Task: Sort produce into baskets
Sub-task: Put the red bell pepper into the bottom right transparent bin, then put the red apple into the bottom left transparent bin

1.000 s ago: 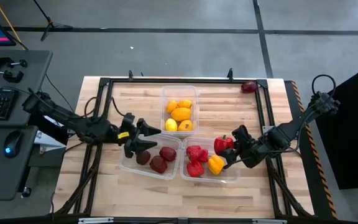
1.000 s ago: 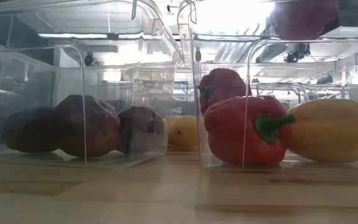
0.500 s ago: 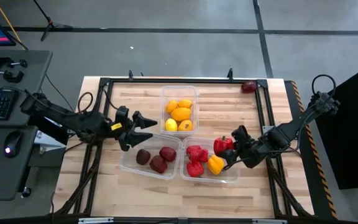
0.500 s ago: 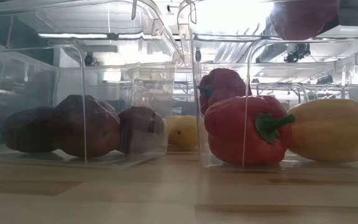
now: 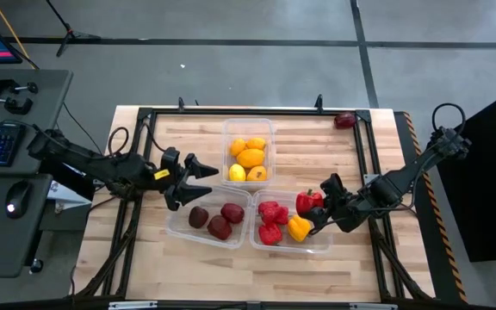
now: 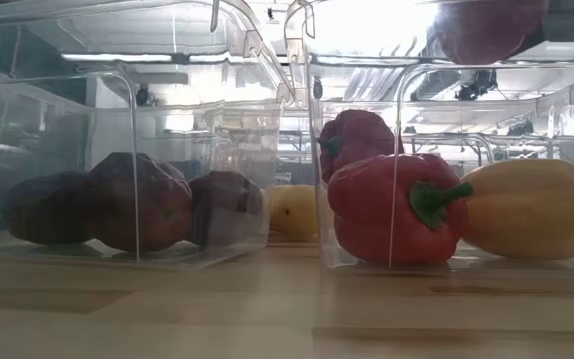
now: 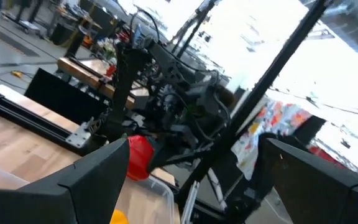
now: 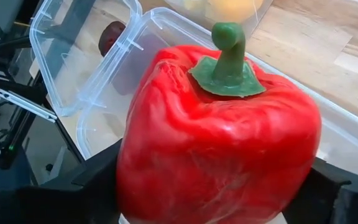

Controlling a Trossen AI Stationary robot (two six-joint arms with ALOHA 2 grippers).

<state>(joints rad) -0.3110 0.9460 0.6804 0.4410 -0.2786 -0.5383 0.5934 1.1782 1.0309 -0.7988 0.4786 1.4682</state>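
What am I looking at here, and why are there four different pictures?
It is a robot with two dark arms at a wooden table. One camera looks down from above, one sits at table height, and one rides on each wrist. Three clear tubs hold sorted produce: lemons and oranges, dark red fruits, and peppers. The right tool holds a red pepper above the pepper tub; its wrist camera shows that pepper up close. The left tool hangs open and empty beside the dark fruit tub. One dark fruit lies loose at the far edge.
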